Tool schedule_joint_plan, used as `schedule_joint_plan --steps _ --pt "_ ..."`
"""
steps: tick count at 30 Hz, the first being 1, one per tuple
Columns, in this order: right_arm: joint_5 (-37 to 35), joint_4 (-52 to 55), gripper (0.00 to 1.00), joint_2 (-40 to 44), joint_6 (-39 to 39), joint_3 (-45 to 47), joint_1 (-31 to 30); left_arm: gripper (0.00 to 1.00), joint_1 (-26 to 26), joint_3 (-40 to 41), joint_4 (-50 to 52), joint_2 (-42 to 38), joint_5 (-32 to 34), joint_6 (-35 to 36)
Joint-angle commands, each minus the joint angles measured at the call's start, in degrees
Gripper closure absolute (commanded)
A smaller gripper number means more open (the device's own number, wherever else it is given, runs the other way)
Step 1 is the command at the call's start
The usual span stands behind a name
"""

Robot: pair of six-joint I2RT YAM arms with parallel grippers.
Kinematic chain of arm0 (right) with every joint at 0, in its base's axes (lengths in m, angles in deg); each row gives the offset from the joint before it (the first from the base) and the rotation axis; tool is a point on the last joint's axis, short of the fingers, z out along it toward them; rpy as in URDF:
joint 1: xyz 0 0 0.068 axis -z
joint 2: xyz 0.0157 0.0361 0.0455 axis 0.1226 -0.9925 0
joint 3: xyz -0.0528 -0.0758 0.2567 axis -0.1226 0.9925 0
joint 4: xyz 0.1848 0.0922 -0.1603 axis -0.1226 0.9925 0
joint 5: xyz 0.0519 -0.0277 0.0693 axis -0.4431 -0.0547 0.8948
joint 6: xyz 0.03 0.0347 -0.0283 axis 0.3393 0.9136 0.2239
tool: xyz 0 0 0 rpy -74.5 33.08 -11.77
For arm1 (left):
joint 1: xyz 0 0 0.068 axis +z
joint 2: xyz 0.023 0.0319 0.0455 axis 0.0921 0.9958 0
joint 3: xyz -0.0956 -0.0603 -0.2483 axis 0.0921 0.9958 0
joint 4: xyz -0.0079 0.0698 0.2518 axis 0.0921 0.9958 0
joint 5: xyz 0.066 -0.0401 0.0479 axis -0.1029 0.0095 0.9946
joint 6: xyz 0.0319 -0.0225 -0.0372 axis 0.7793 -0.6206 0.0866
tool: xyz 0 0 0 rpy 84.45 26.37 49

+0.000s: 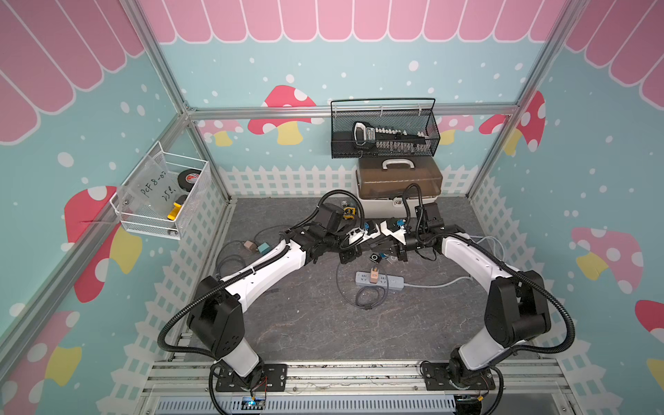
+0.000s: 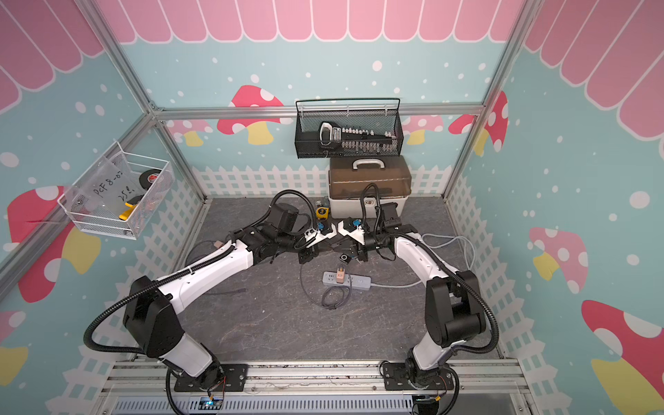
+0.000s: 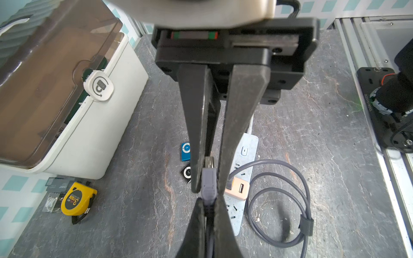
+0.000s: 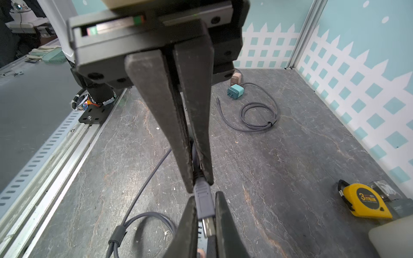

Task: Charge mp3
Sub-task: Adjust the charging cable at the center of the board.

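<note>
Left wrist view: both grippers (image 3: 209, 194) (image 4: 202, 194) pinched on USB plug (image 3: 209, 178).

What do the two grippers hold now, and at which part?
Both hold one grey cable: the left gripper pinches its plug, and the right gripper grips the cord just behind it.

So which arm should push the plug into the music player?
Probably right: the right gripper pinches the cable just behind the plug, its metal tip pointing away, while the left gripper covers that tip.
</note>
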Motion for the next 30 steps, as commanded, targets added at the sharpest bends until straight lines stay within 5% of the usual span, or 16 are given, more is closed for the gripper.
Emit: schedule_joint_plan --steps 1,6,14,17,21,30 --pt "2.9 0.8 0.77 -0.7 0.2 -2.2 -0.2 1.00 -0.2 0.8 -0.8 -0.8 0.4 0.8" --pt "2.9 1.0 0.72 -0.5 0.4 -2.3 -0.2 1.00 -0.2 1.0 -0.6 -0.6 0.6 0.9" --pt "3.9 4.0 0.97 -1.7 -1.0 -3.6 -0.2 1.00 -0.2 0.9 -1.4 -1.0 0.7 0.6" --pt "3.9 3.8 1.00 -1.5 -1.0 -3.7 -0.1 0.80 -0.1 1.3 -2.1 -1.2 0.6 -0.7" --pt "5.3 3.8 1.00 -1.4 -0.8 -4.0 0.5 0.70 1.4 7.2 -9.5 -4.0 -1.6 -5.8" --pt "7.0 4.1 1.00 -1.7 0.4 -4.9 1.2 0.69 4.4 17.1 -28.0 -7.1 -8.3 -20.5"
